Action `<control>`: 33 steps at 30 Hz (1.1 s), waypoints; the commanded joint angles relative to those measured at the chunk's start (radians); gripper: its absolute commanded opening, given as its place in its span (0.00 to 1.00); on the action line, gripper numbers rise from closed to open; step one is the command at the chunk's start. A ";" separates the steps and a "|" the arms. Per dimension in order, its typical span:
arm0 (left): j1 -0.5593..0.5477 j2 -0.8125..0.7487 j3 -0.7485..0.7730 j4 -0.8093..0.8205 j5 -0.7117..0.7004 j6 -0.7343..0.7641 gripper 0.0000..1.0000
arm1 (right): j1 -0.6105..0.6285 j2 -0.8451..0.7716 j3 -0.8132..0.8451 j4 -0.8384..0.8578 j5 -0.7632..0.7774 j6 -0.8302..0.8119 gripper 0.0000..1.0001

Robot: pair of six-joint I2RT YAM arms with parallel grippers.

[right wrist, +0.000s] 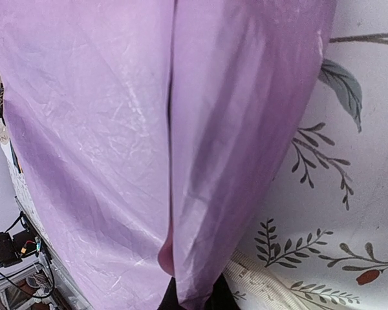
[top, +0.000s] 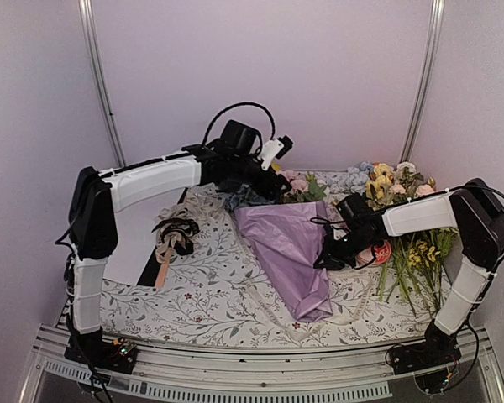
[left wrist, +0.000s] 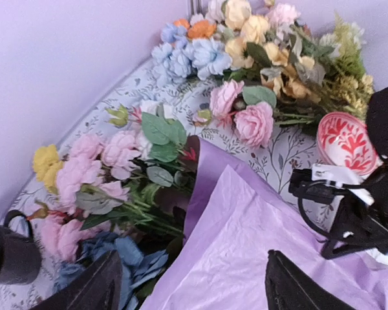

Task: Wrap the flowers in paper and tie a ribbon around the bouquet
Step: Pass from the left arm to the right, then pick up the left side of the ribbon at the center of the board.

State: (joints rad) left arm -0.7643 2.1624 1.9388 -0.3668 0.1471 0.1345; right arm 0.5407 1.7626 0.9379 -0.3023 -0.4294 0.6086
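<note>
**A:** Surface?
**B:** The desk [top: 260, 346] is covered with a cloth [top: 210, 298] printed with leafy sprigs and small flowers. An aluminium rail [top: 235, 390] runs along the near edge, and both arm bases sit there.

**A:** Room?
**B:** Plain pale walls [top: 260, 67] at the back and both sides, under a lilac cast. Two metal poles [top: 101, 84] rise behind the desk.

**A:** Task items?
**B:** The paper [top: 290, 252] lies mid-desk, crumpled into a long shape. Its narrow end points at the near edge and its wide end at the back. The flowers [top: 298, 186] lie at that far end on the cloth: pink blooms, a blue head, one yellow bloom. Their stems and leaves run under the paper's edge.

**A:** Fingers?
**B:** The left fingers [left wrist: 94, 287] are spread wide over the paper's far end, just beside the flowers, holding nothing. The right fingers [right wrist: 223, 303] are closed and pinch a fold of the paper at its right side.

**A:** Anything else on the cloth?
**B:** A loose long-stemmed pile [top: 403, 189] lies at back right, stems toward the near edge. A red-and-white bowl [top: 380, 252] sits just beside the right wrist. A coiled tan-and-dark ribbon bundle [top: 175, 235] is on the left, next to a flat white sheet [top: 139, 248].
</note>
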 commanded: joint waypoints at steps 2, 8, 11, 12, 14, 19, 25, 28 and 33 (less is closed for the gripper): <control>0.156 -0.153 -0.323 0.036 0.017 -0.321 0.48 | -0.007 -0.022 -0.023 0.051 -0.009 0.000 0.00; 0.198 -0.223 -0.655 0.279 -0.027 -0.573 0.25 | -0.007 -0.017 -0.026 0.055 -0.011 -0.003 0.00; 0.192 -0.175 -0.663 0.302 -0.060 -0.610 0.28 | -0.007 -0.017 -0.031 0.060 -0.014 -0.002 0.00; 0.183 -0.151 -0.653 0.301 -0.061 -0.614 0.33 | -0.007 -0.018 -0.034 0.060 -0.014 -0.001 0.00; 0.158 -0.112 -0.623 0.287 -0.072 -0.610 0.42 | -0.007 -0.019 -0.037 0.062 -0.011 0.001 0.00; 0.112 -0.049 -0.599 0.266 -0.086 -0.619 0.52 | -0.007 -0.022 -0.043 0.071 -0.014 0.008 0.00; 0.085 -0.010 -0.562 0.198 -0.146 -0.596 0.52 | -0.007 -0.027 -0.040 0.073 -0.022 0.007 0.00; 0.077 0.028 -0.535 0.147 -0.181 -0.580 0.47 | -0.007 -0.035 -0.040 0.074 -0.025 0.009 0.00; 0.065 0.055 -0.522 0.105 -0.191 -0.543 0.17 | -0.007 -0.060 -0.048 0.073 -0.041 0.016 0.00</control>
State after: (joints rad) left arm -0.6804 2.1662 1.4189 -0.1707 -0.0193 -0.4366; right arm 0.5354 1.7462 0.9058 -0.2523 -0.4522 0.6323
